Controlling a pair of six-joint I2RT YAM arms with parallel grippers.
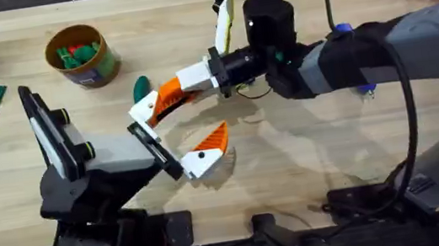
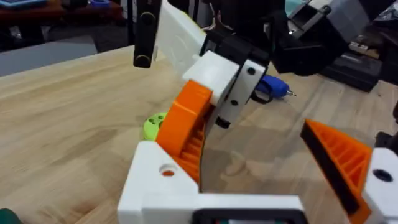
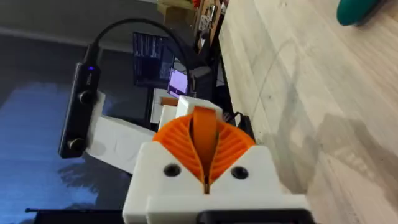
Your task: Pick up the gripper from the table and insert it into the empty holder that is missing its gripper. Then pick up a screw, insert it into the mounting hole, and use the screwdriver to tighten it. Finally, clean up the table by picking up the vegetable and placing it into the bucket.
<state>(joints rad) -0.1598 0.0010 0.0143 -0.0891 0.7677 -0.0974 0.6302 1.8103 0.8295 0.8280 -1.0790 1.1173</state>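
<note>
Left claw (image 1: 179,135) sits spread, right claw (image 3: 204,134) looks pinched on the long tapered orange plastic finger (image 1: 144,110) at the flat black bracket holder (image 1: 157,148), so screw and dark green oval toy veggie (image 1: 141,87) aren't done yet.

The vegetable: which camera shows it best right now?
Overhead: the vegetable lies in plain sight on the table, beside the bucket. Right wrist catches just its edge in a corner. Left wrist gives no clear sight of it.
</note>
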